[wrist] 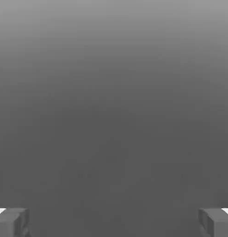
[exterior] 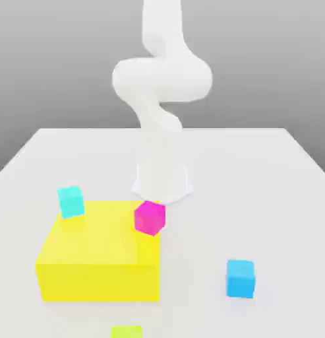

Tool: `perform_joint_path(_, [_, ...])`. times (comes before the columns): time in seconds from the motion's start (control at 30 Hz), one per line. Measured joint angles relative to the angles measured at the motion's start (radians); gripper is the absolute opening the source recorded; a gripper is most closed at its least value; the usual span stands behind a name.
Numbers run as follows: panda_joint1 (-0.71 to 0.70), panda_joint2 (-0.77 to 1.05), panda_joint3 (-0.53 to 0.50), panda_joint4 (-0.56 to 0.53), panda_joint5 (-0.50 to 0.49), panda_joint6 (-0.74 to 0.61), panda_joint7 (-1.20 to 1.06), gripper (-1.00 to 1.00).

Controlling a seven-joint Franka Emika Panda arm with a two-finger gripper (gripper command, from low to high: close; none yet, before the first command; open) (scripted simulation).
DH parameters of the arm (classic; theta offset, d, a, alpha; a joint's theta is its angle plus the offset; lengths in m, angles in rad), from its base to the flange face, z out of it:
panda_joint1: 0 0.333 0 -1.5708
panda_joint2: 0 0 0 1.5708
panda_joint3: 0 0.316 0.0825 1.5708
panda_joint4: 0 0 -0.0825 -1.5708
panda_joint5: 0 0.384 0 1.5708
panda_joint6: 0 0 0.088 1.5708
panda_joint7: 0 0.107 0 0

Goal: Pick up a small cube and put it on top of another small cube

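The small lime-green cube lies on the white table at the near edge of the exterior view, partly cut off by the frame. A magenta cube rests at the far right corner of the big yellow block. In the hand view my gripper is open: its two grey fingertips stand far apart, with nothing between them and plain grey background ahead.
A teal cube sits at the yellow block's far left corner. A blue cube stands on the table toward the exterior view's right. The white arm rises from its base behind the block.
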Motion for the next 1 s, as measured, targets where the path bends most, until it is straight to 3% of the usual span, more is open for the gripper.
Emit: perform_joint_path(1.0, [-0.020,1.092,-0.072,0.029,0.067,0.333,-0.185,0.00])
